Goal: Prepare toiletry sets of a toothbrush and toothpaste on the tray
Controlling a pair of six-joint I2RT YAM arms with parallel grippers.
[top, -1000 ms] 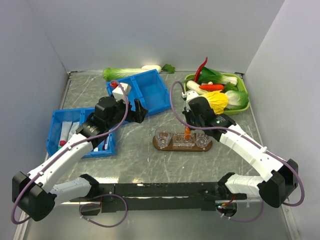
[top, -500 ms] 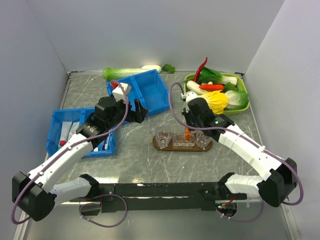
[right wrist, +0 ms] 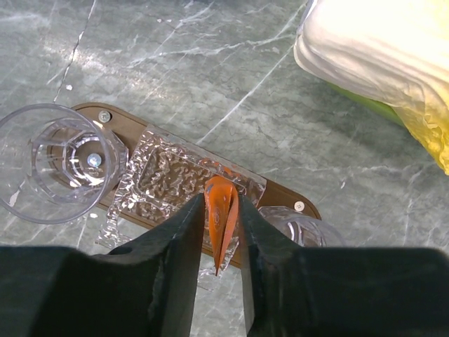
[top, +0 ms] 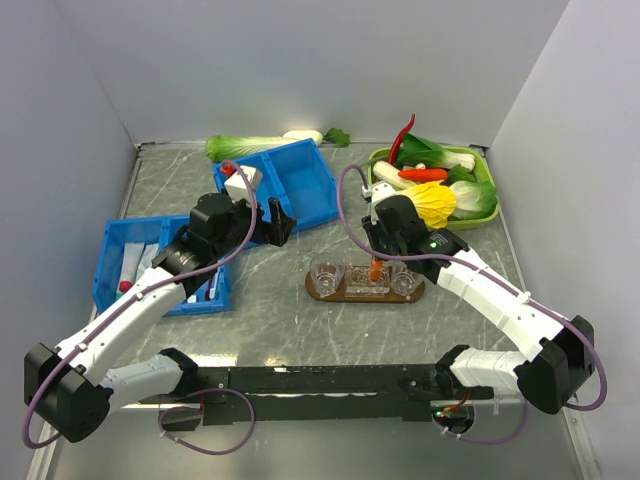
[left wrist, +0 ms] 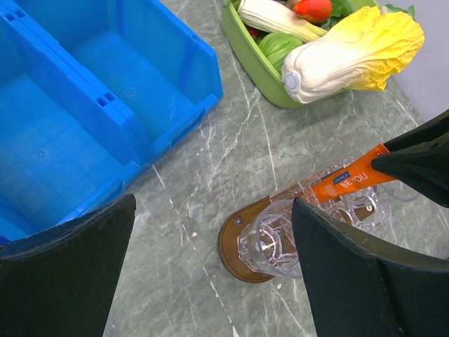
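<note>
Presently releasing tube [left wrist: 351, 180] in right gripper [right wrist: 217, 210], jaws opening around its upper part, long axis steeply upright, lower end at middle dish [right wrist: 168, 179] of tray [left wrist: 230, 246]; contact there not clear. Noted tray's long axis running 9 to 3 in top view, cups [right wrist: 59, 161] at each end, tube over its centre, so probably only a short straight drop needed. Found left gripper [left wrist: 210, 253] wide open and empty, at 10 o'clock from tray and well apart, hence right arm far nearer.

On the counter [top: 270, 300], near centre: tray [top: 365, 298], a cup [top: 325, 272] at each end. Above its middle, a tube [left wrist: 351, 181] in the right gripper [right wrist: 220, 210]. Left and far-left, two bins [top: 112, 262]; far right, vegetable tray [left wrist: 242, 42].
</note>
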